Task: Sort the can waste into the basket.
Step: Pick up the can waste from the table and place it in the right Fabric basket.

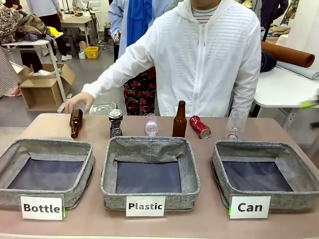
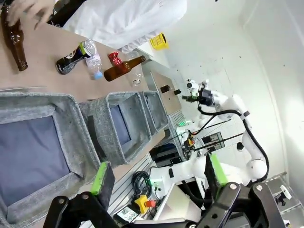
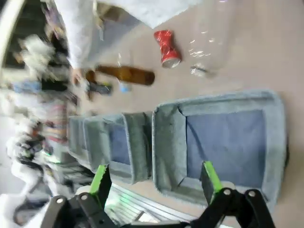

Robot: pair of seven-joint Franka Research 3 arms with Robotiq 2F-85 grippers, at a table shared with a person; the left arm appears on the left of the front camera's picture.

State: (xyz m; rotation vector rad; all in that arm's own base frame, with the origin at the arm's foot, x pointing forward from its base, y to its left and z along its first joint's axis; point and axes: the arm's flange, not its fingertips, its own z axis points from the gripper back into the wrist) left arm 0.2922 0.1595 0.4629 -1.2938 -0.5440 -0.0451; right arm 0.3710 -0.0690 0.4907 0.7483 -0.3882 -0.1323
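The red crushed can (image 1: 200, 127) lies at the back of the table, right of an upright brown bottle. The dark crushed can (image 1: 115, 123) stands further left, behind the middle basket. The grey basket labelled "Can" (image 1: 294, 198) sits at the front right with nothing in it. In the left wrist view my left gripper (image 2: 159, 173) is open and holds nothing. It hangs high above the basket row, with the red can (image 2: 114, 58) and dark can (image 2: 71, 59) far off. My right gripper (image 3: 155, 180) is also open and hovers over the Can basket (image 3: 166, 142), the red can (image 3: 166, 47) beyond it.
Baskets labelled "Bottle" (image 1: 15, 196) and "Plastic" (image 1: 112, 194) stand left of the Can basket. A person's hand (image 1: 79, 102) rests on a leaning brown bottle (image 1: 76, 123). A second brown bottle (image 1: 180, 119) and two clear plastic bottles (image 1: 151, 124) (image 1: 234, 128) share the back row.
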